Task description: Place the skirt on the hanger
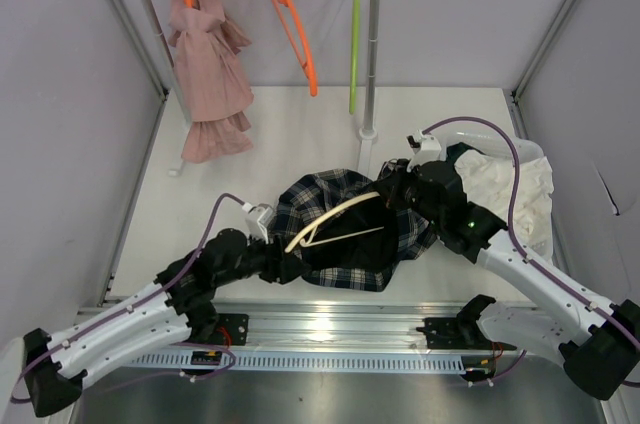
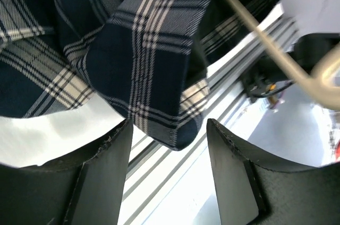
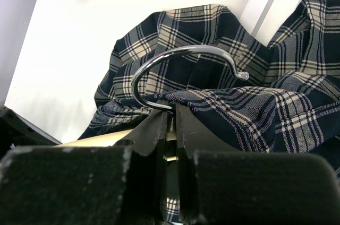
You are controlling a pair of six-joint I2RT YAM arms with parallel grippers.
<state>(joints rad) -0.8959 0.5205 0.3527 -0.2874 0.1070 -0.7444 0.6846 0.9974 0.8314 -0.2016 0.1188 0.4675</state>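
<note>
Skirt [image 1: 352, 256], plaid, bunched mid-frame around the cream hanger [image 1: 335, 215]: my right gripper [image 3: 170, 125] pinches the hanger's neck to steady it, my left gripper [image 2: 169, 129] stands wide at a hanging hem, ready to tug.

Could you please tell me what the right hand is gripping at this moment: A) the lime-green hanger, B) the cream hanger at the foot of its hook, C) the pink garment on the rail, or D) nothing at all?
B: in the right wrist view the right hand is shut at the foot of the metal hook of the hanger, with the skirt bunched around it.
</note>
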